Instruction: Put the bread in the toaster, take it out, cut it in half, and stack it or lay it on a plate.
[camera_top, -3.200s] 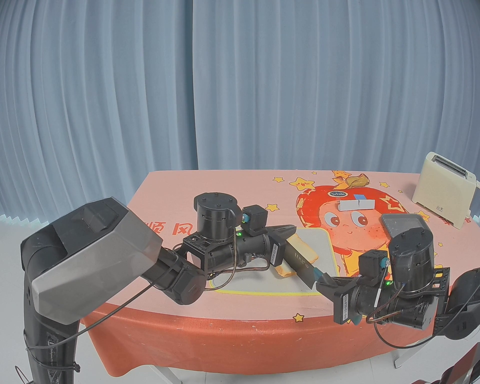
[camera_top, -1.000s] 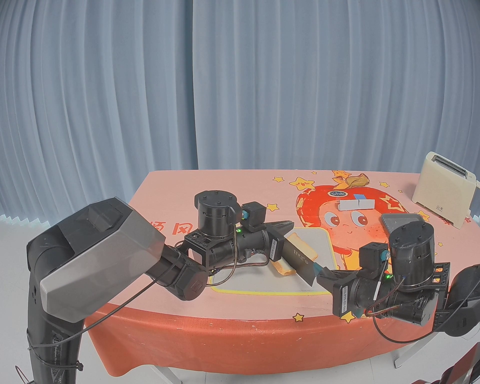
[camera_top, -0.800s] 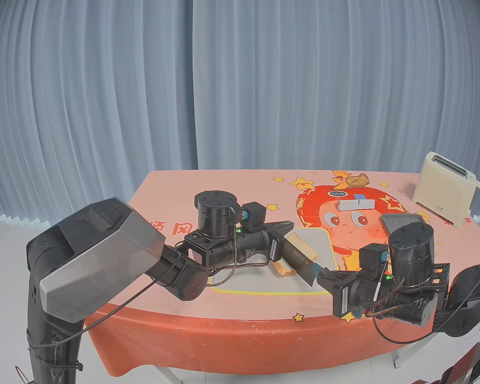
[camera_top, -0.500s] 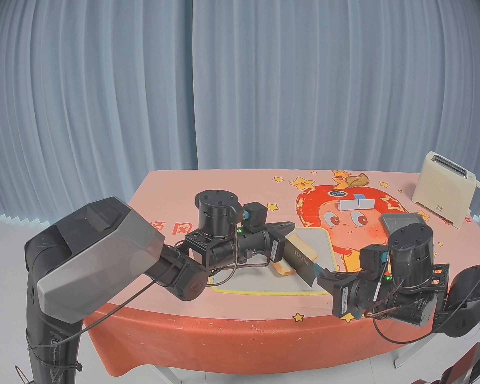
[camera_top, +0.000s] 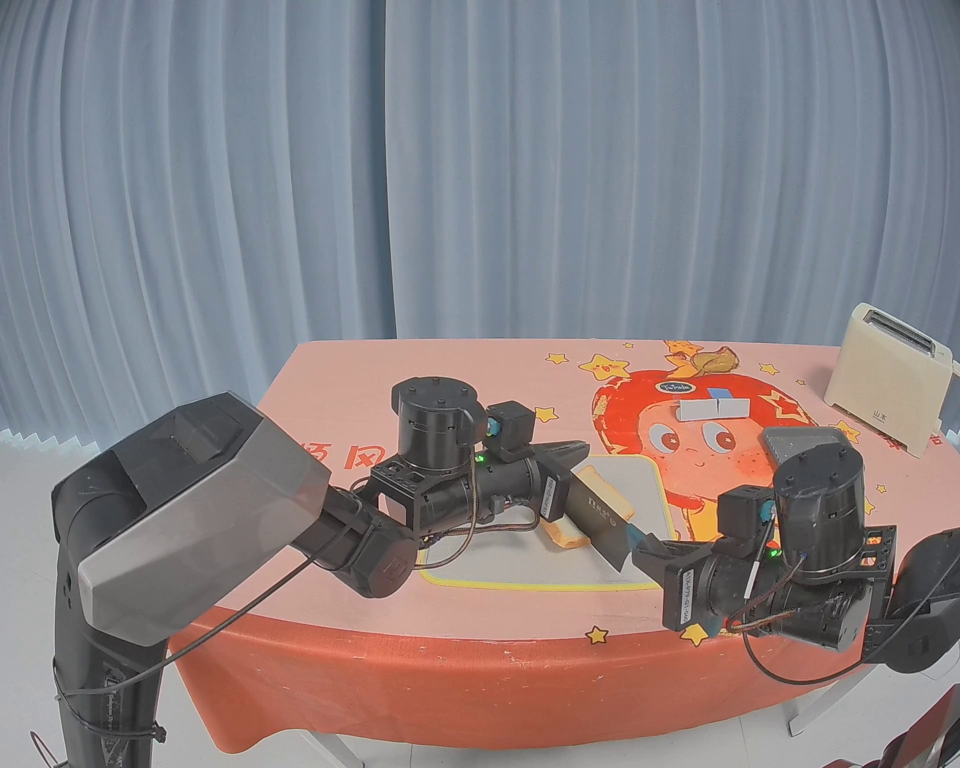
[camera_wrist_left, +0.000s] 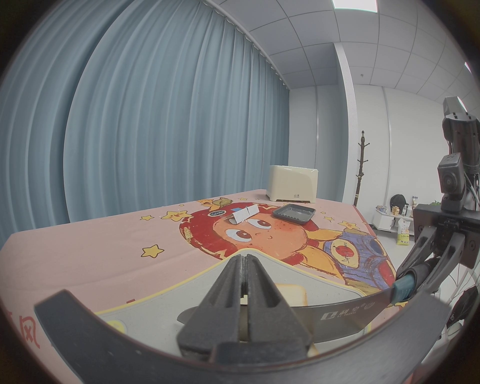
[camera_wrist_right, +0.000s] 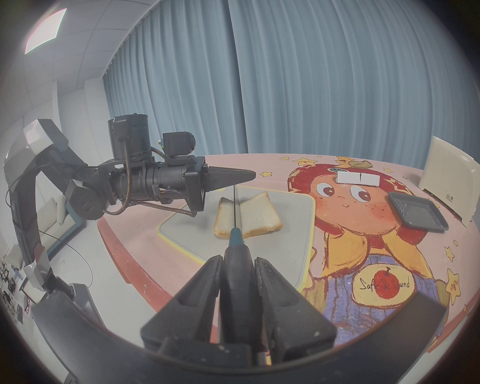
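The toaster (camera_top: 890, 378) stands upright at the far right corner of the tabletop (camera_top: 400, 400), its slots facing up. What the slots hold cannot be made out. A dark tray (camera_wrist_right: 417, 211) lies flat near the right edge, just to the near side of the toaster. A grey cutting board (camera_wrist_right: 200, 235) sits by the middle of the near edge and carries the bread (camera_wrist_right: 247, 215). The slice lies flat and spreads to either side of a knife (camera_top: 598, 520) like an open book.

The right gripper (camera_wrist_right: 237, 260) is held low over the near edge, right of the board, with its arm reaching in from the right. Its fingers (camera_wrist_right: 280, 300) are clamped on the knife's handle. The blade stands on edge and runs across the middle of the bread. It seems to sit in the slice, but whether the cut goes right through cannot be told.

The left gripper (camera_wrist_left: 245, 272) reaches level across the board from the left edge side, with its fingers pressed together on nothing. Its tip points over the far side of the bread and looks just clear of it.

A small white block (camera_top: 713, 408) with a blue band lies on the printed cartoon face, toward the far edge.
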